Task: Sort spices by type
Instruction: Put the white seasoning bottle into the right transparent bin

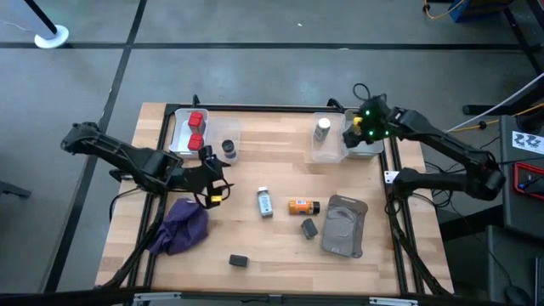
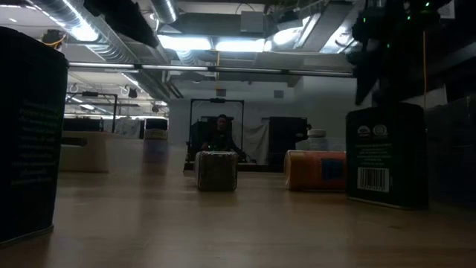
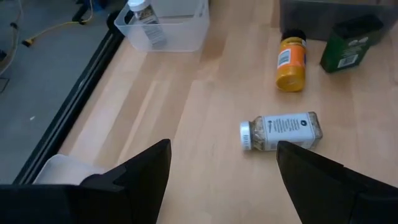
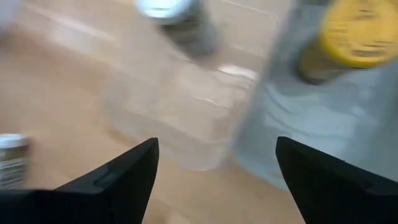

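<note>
Both arms are dark, nearly black, built of chunky rounded joints linked by straight tubular sections. The left arm (image 1: 127, 157) carries a small yellow marking beside its gripper (image 1: 214, 191), and thin black cable runs along it. The right arm (image 1: 442, 144) shows a cluster of bright green lights at its wrist, near its gripper (image 1: 350, 136), with a loop of black cable arching above. In both wrist views the fingers (image 3: 146, 171) (image 4: 127, 171) are flat, matte black, wedge-shaped plates with angular edges, wide at the base and narrowing upward.
</note>
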